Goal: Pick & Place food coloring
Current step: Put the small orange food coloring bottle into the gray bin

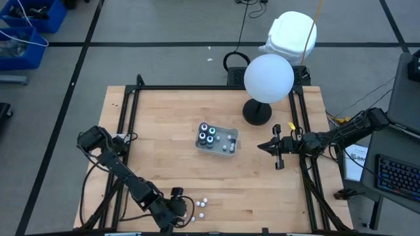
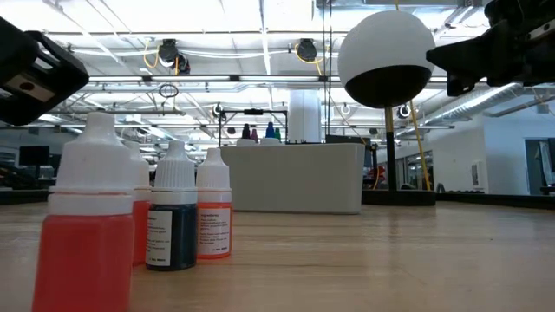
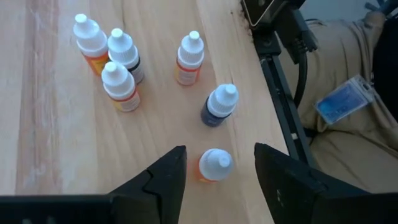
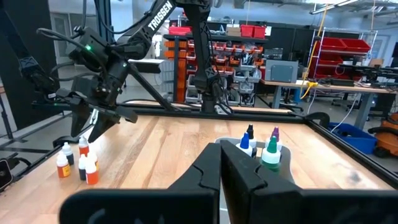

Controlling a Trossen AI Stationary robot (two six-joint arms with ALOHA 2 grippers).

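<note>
Wooden table (image 1: pixel 164 164) held light, tippable dropper bottles (image 3: pixel 124 68). Left gripper (image 3: pixel 217 180) hung wide over an orange bottle (image 3: pixel 215 165), best pinched at its body; right gripper (image 1: pixel 262 147) sat closed.

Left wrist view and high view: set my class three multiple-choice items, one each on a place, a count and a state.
1. The grey tray lies on the table: A) centrally B) at its left edge C) at its near edge.
2. White-capped bottles in the left wrist view: A) three B) six C) nine.
3. The left pincer is: A) shut, empty B) shut on a bottle C) open, flanking an orange bottle.
Key: 1A, the high view shows it central; 2B, six caps show; 3C, gaps show beside the cap.
</note>
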